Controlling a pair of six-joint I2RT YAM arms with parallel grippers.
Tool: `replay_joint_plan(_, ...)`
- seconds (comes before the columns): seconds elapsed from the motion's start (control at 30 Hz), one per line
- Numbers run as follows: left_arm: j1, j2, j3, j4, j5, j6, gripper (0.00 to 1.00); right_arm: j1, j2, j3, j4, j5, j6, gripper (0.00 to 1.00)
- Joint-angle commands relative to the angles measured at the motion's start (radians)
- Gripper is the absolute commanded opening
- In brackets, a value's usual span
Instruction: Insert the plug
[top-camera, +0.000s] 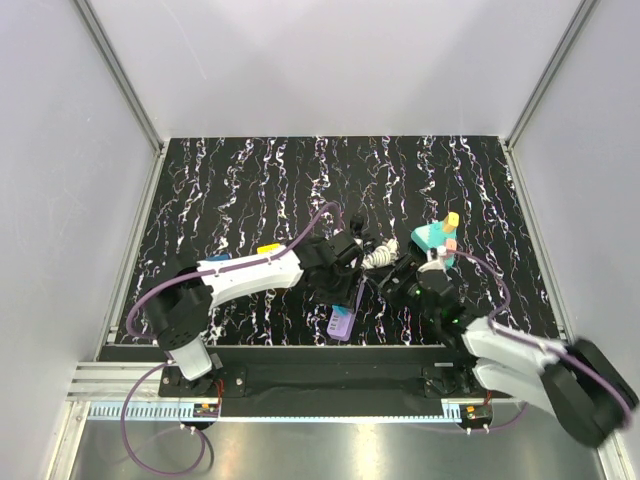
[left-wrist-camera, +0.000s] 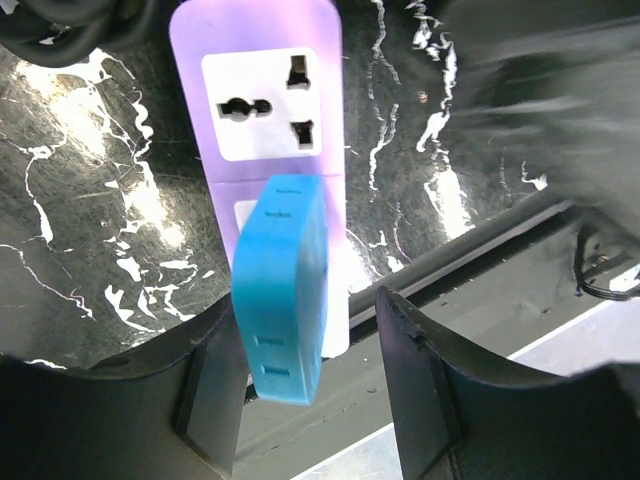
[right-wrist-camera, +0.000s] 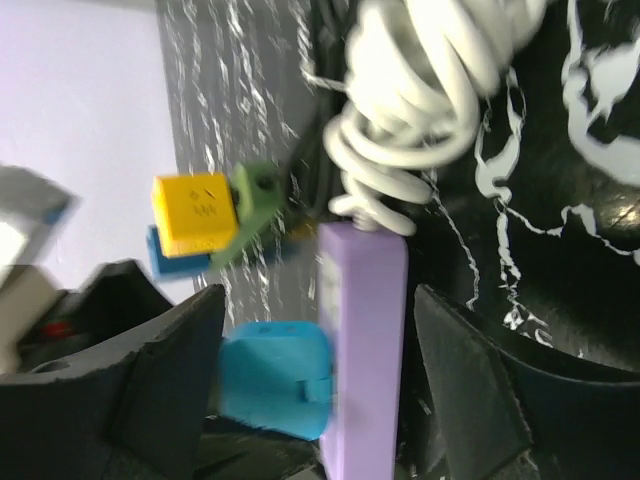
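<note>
A purple power strip (left-wrist-camera: 255, 40) with white socket faces lies near the table's front edge (top-camera: 342, 323). A blue plug (left-wrist-camera: 283, 285) stands on its lower socket, and the upper socket (left-wrist-camera: 262, 105) is bare. My left gripper (left-wrist-camera: 305, 310) is open around the plug, with its left finger close beside it and its right finger apart. In the right wrist view the strip (right-wrist-camera: 362, 340) is edge-on, with the blue plug (right-wrist-camera: 270, 380) flush against its face. My right gripper (right-wrist-camera: 320, 300) is open, with the strip and plug between its fingers and neither finger touching them.
The strip's white coiled cord (top-camera: 379, 258) lies between the two wrists, and shows in the right wrist view (right-wrist-camera: 420, 90). A teal, yellow and pink block (top-camera: 432, 238) sits behind the right gripper. A yellow and blue block (right-wrist-camera: 193, 212) lies by the left arm. The metal front rail runs just below the strip.
</note>
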Motion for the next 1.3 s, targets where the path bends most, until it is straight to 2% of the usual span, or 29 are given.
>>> replay_joint_plan(0.0, -0.006, -0.060, 0.045, 0.006, -0.010, 0.023, 0.56, 0.006, -0.228, 0.055, -0.471, 0.159, -0.101, 0.78)
replay_joint_plan(0.1, -0.007, -0.067, 0.056, 0.006, -0.008, 0.033, 0.56, 0.005, -0.326, 0.077, -0.571, 0.156, -0.125, 0.70)
replay_joint_plan(0.3, -0.007, -0.116, 0.059, -0.003, -0.025, 0.041, 0.57, 0.005, -0.331, 0.172, -0.635, 0.109, -0.188, 0.65)
replay_joint_plan(0.43, -0.006, -0.156, 0.042, -0.028, -0.056, 0.053, 0.59, 0.005, -0.303, 0.247, -0.651, 0.083, -0.231, 0.43)
replay_joint_plan(0.67, 0.034, -0.236, 0.003, -0.083, -0.123, 0.055, 0.57, 0.006, -0.226, 0.371, -0.651, 0.002, -0.291, 0.20)
replay_joint_plan(0.77, 0.103, -0.325, -0.036, -0.085, -0.123, 0.065, 0.57, 0.008, -0.157, 0.434, -0.651, -0.078, -0.329, 0.12)
replay_joint_plan(0.93, 0.295, -0.412, -0.127, -0.078, -0.088, 0.128, 0.56, 0.028, -0.025, 0.580, -0.681, -0.149, -0.375, 0.07)
replay_joint_plan(1.1, 0.451, -0.498, -0.231, -0.042, -0.016, 0.177, 0.56, 0.133, 0.145, 0.716, -0.775, -0.117, -0.427, 0.05)
replay_joint_plan(1.27, 0.495, -0.534, -0.294, -0.012, 0.024, 0.197, 0.56, 0.227, 0.283, 0.838, -0.818, -0.111, -0.441, 0.02)
